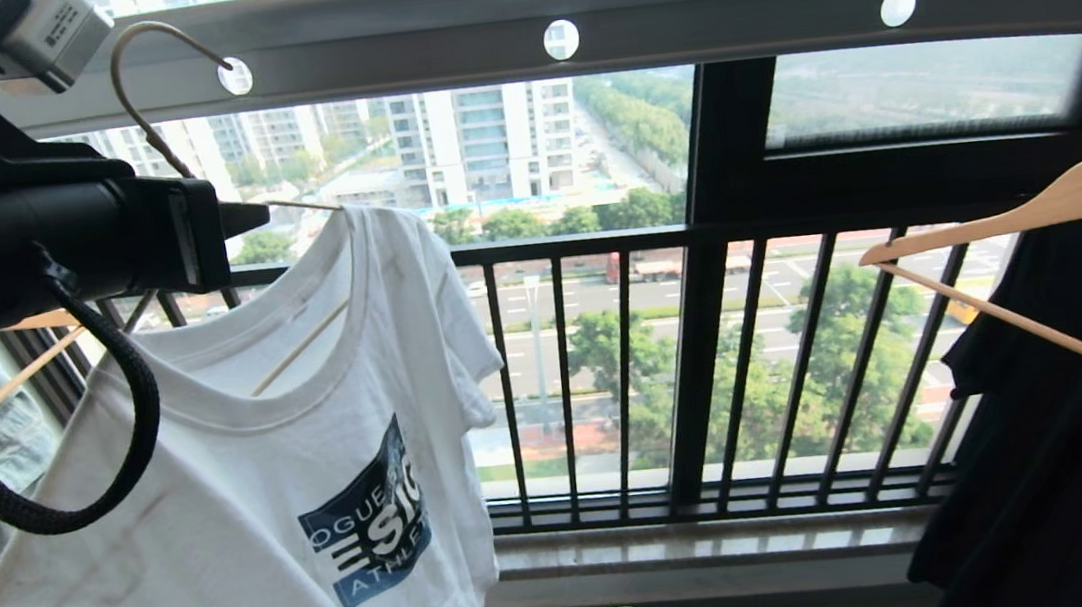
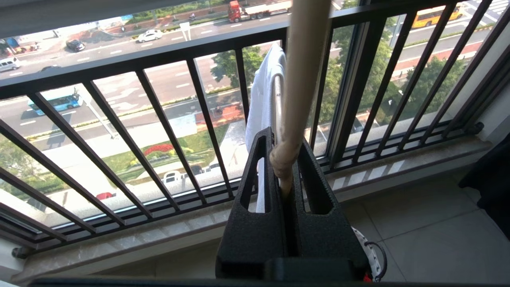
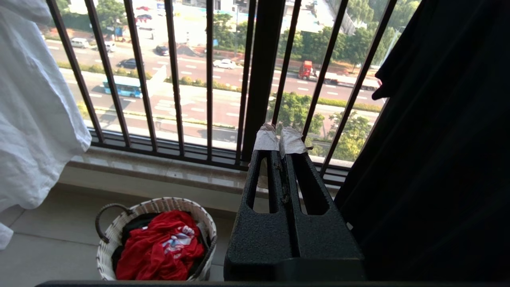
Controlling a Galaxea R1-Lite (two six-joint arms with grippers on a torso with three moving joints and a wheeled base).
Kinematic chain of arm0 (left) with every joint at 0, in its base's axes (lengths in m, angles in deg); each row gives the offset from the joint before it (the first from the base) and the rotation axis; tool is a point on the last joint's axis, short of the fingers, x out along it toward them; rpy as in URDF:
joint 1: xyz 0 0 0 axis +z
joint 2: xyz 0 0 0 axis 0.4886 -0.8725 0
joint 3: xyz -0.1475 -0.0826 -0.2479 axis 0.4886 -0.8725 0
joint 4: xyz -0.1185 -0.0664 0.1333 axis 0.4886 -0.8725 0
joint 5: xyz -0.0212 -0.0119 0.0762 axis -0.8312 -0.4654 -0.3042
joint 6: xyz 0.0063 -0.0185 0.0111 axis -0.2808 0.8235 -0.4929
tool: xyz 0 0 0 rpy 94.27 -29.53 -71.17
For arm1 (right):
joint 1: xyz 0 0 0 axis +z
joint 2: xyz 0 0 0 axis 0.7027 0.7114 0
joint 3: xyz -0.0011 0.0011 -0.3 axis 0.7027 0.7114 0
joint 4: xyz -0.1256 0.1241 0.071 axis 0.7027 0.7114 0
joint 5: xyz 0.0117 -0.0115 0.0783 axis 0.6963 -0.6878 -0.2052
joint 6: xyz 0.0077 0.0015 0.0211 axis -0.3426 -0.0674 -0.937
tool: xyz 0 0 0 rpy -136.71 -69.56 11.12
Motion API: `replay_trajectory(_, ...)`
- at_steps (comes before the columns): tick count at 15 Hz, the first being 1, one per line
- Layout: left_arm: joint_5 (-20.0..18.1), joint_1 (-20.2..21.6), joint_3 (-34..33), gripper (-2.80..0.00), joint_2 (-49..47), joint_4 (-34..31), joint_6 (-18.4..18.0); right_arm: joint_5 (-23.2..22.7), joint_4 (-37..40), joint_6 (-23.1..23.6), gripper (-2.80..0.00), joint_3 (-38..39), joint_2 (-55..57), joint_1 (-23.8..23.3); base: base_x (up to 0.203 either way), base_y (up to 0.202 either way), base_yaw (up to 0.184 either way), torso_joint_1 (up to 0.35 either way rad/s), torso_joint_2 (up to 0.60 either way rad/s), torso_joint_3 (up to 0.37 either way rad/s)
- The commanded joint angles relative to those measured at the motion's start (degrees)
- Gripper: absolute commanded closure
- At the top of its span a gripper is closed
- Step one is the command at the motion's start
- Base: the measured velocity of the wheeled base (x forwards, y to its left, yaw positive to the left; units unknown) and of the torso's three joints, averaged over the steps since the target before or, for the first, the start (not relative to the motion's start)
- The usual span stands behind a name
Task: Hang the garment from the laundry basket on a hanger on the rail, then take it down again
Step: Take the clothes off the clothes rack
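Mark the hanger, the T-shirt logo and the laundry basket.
hanger point(image 1: 142, 119), head view, on the hook's wire shank.
T-shirt logo point(image 1: 369, 528), head view, on the lettering.
laundry basket point(image 3: 106, 247), right wrist view, on the woven wall.

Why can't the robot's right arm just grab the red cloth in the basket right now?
It probably could. The right pincer, shut and empty, hangs to the right of the laundry basket, and the red cloth lies on top, uncovered, with nothing between them. It would have to open and go left and down first.

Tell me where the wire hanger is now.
In the head view, upper left: the hanger carries the T-shirt, its hook at the rail's leftmost hole, its neck gripped by the left gripper.
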Motion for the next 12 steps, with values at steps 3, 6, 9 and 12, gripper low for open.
replay_trajectory(3, 1.44, -0.08, -0.02, 0.00, 3.59, -0.23, -0.12, -0.04, -0.06, 0.04, 0.00, 0.01, 0.09, 0.03, 0.000, 0.000, 0.000, 0.000, 0.00, 0.000)
replay_trajectory(6, 1.37, -0.73, -0.30, 0.00, 6.48, -5.59, 0.06, -0.12, -0.08, 0.31, 0.00, 0.01, 0.00, 0.03, 0.000, 0.000, 0.000, 0.000, 0.00, 0.000)
replay_trajectory(9, 1.20, -2.52, -1.54, 0.00, 8.39, -8.73, 2.69, -0.21, -0.08, 0.92, 0.00, -0.17, 0.00, 0.03, 0.000, 0.000, 0.000, 0.000, 0.00, 0.000)
replay_trajectory(12, 1.11, -2.62, -3.63, 0.00, 8.75, -8.71, 2.87, -1.57, 1.00, -0.90, 0.00, -6.54, 1.52, 0.03, 0.000, 0.000, 0.000, 0.000, 0.00, 0.000)
